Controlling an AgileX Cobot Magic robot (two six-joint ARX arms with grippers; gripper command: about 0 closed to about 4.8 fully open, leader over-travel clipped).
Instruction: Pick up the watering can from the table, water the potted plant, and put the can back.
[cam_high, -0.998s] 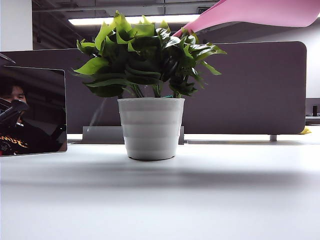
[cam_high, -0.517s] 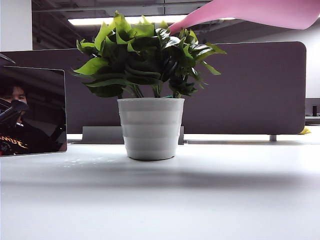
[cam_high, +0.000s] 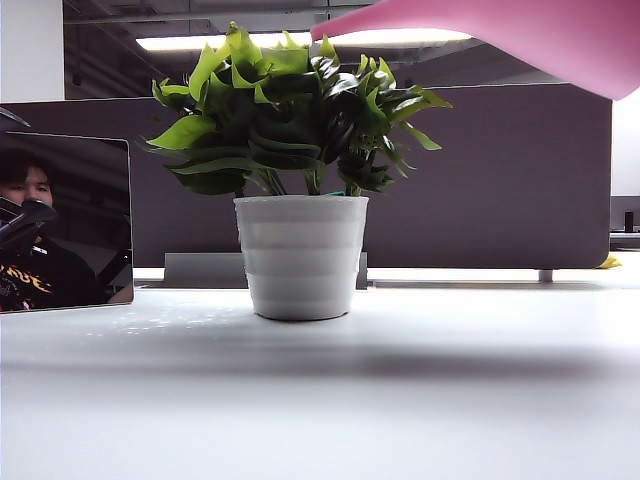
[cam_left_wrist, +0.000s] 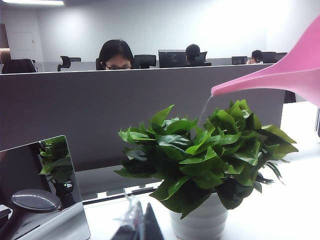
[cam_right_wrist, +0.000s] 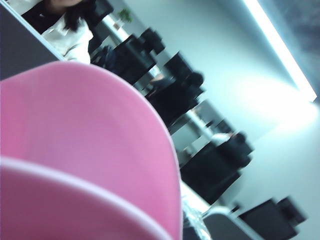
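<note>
Watering can hangs tilted above potted plant, spout tip over the leaves so the thin stream lands in the foliage. Right pincer hidden behind the can body (grip unconfirmed). Left pincer's tips in shot. Counter carries the pot.

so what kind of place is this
Most likely an open-plan office: grey desk partitions, monitors with people seated behind them, and a white table holding the plant.

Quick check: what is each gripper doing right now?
Left gripper: parked in front of the potted plant, holding nothing; fully shut.
Right gripper: fingers hidden behind the watering can it carries.
</note>
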